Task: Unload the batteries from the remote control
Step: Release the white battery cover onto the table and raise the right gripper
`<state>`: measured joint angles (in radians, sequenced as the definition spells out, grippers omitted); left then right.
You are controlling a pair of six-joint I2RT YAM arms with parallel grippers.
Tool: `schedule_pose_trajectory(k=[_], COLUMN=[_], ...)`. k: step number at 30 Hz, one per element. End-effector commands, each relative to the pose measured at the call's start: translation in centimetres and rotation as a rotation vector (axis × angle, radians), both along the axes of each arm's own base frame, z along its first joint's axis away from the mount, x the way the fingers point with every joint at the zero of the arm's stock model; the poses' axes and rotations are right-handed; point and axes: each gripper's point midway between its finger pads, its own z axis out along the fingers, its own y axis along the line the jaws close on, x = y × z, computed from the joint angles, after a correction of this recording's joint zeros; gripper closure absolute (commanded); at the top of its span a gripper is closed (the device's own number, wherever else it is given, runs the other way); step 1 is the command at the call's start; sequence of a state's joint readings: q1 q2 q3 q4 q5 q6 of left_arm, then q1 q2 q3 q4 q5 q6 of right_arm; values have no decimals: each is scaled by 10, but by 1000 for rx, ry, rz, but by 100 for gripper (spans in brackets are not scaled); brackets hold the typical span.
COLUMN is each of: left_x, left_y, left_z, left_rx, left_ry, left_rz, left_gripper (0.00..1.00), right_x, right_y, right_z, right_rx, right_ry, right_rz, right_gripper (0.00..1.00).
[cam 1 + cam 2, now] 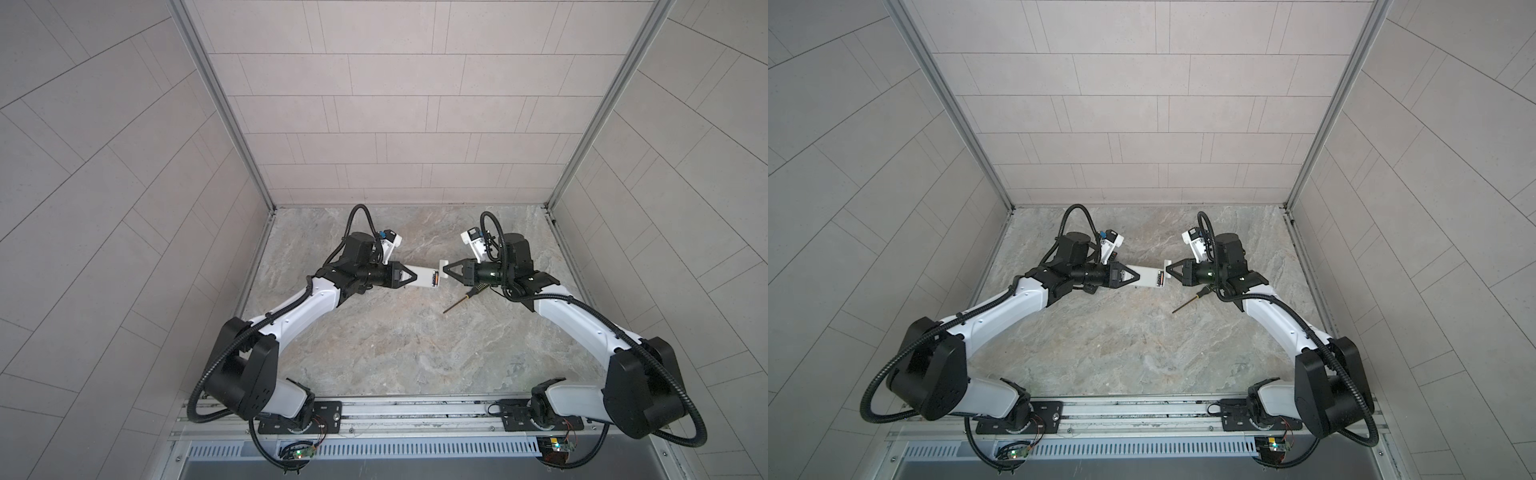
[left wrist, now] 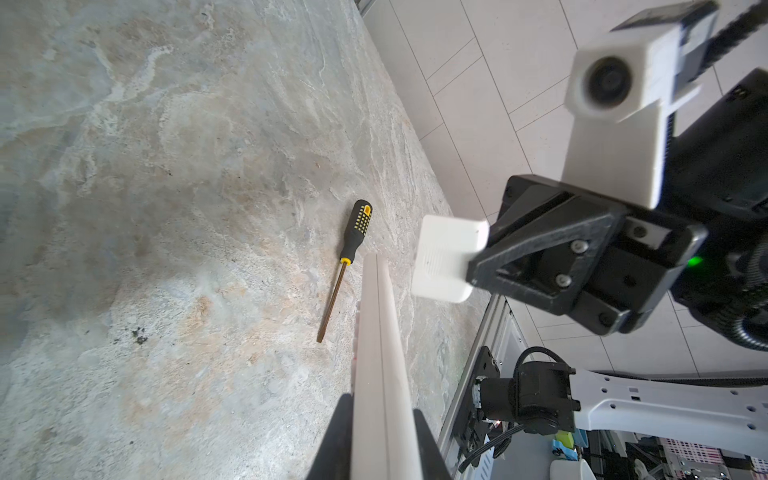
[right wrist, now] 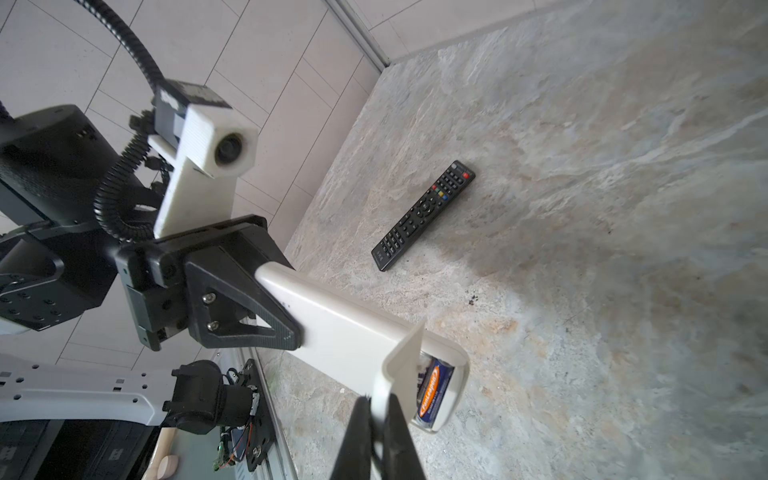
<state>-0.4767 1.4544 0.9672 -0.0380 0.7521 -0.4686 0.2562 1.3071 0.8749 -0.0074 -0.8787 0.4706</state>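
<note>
**A:** Cover (image 2: 449, 257) looks clear of the remote (image 3: 345, 328) now. The right gripper (image 1: 446, 270) is shut tight on its edge. What's the smart move from here?

**B:** I'd park the cover on the bench (image 1: 395, 340), away from the screwdriver (image 1: 461, 301) and the black remote (image 3: 424, 214), so that gripper's free to work.

**A:** And the batteries (image 3: 432, 386)?

**B:** Sitting in the open bay at the remote's far end, up in the air between the two arms. I can only make out one clearly, with an orange label. They look snug between the walls, so I reckon levering one end up beats pinching from above. Or tip the remote bay-down low over the bench and let them drop.

**A:** Left gripper (image 3: 291, 328) okay?

**B:** Clamped narrow on the remote's plain end, carrying it. That grip should hold firm so the remote doesn't twist when the other side pokes in.
</note>
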Motion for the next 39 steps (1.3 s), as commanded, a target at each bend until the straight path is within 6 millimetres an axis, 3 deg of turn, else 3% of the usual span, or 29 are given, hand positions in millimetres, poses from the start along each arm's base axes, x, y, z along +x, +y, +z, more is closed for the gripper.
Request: schedule_pose_trajectory(k=[1, 4, 15, 20, 27, 31, 33, 39], left_x=[10, 15, 21, 18, 16, 13, 13, 10], left_y=[7, 8, 5, 6, 7, 7, 8, 8], left_z=[-7, -21, -60, -67, -74, -79, -81, -90], left_rx=[49, 76, 113, 140, 165, 182, 192, 235], left_ry=[5, 56, 215, 243, 275, 302, 306, 350], left_rz=[36, 66, 96, 82, 78, 64, 61, 32], left_gripper=[100, 100, 100, 100, 100, 100, 100, 100], right_x=[6, 16, 62, 74, 77, 78, 79, 70], right_y=[-9, -21, -49, -54, -56, -55, -53, -25], right_z=[9, -11, -124, -148, -174, -178, -170, -115], right_rx=[-47, -165, -554, -720, -838, -847, -833, -704], right_ry=[-42, -3, 276, 300, 336, 332, 301, 43], right_rz=[-17, -53, -98, -113, -123, -126, -125, -12], right_gripper=[94, 94, 94, 91, 80, 70, 67, 54])
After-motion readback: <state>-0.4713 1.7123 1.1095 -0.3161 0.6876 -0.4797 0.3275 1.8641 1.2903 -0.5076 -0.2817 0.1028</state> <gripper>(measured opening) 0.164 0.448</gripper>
